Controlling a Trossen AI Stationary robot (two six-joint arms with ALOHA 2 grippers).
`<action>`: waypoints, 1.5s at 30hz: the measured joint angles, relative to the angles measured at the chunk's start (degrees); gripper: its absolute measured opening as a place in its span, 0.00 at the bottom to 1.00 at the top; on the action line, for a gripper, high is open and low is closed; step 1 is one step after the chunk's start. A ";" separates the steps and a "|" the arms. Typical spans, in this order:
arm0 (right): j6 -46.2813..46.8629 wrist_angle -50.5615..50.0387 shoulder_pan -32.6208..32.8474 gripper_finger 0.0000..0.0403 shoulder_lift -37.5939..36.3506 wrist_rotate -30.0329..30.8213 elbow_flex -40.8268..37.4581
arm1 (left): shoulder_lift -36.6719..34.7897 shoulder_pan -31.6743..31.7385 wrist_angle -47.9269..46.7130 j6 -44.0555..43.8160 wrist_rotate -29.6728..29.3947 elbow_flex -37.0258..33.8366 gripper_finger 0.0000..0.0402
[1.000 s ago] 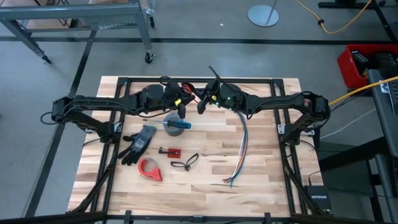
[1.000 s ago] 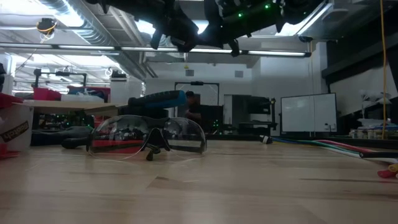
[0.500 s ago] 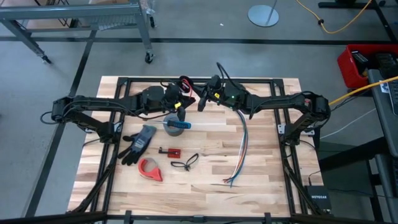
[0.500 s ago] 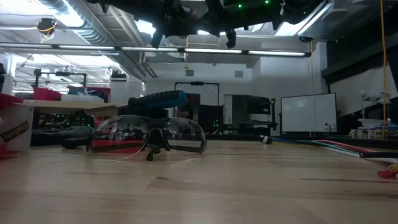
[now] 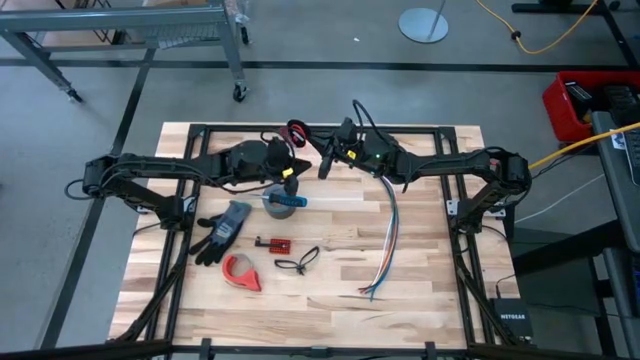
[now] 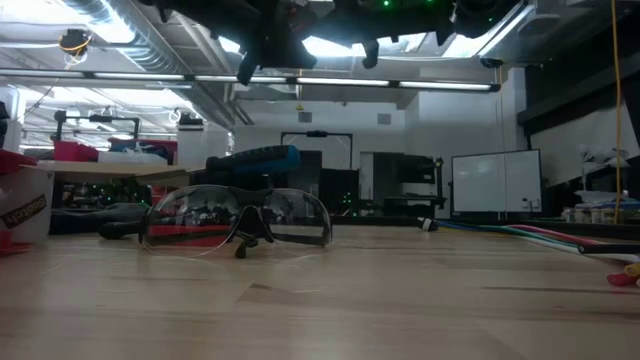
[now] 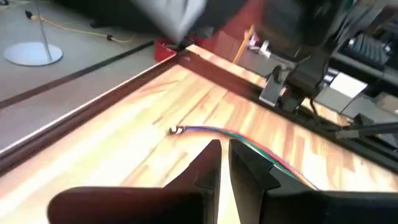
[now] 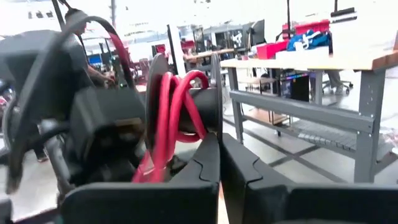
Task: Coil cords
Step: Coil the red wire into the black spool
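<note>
Red cord [image 5: 297, 131] loops at upper centre, between left gripper [image 5: 283, 150], jaws nearly together, and closed right gripper [image 5: 325, 160].

Thin red cord [image 5: 297, 131] with black parts, wound in a few small round loops. Held up off the table near its far edge, between both arms. Red loops [image 8: 176, 109] stand roughly upright.
</note>
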 joint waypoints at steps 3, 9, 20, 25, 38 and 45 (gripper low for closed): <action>-0.89 1.57 0.00 0.00 0.00 0.00 0.00 | -0.26 0.01 -2.63 0.00 -0.02 0.00 0.06; -2.18 4.05 0.00 0.00 0.00 0.02 0.00 | -2.25 0.01 -10.39 0.16 -0.57 0.02 0.01; -3.28 4.12 0.00 0.00 0.00 -1.18 0.00 | -4.89 0.00 -14.14 4.55 -11.74 0.04 0.01; -3.27 4.14 0.00 0.00 0.00 -1.45 0.00 | -5.76 0.02 -14.32 4.79 -18.61 0.04 0.00; -3.18 4.14 0.00 0.00 0.00 -6.49 -0.02 | -10.93 0.15 -17.68 10.40 -38.31 0.04 0.01; -3.35 3.94 0.00 0.00 -1.45 -7.54 -0.04 | -19.05 0.07 -29.50 9.65 -39.91 0.04 0.01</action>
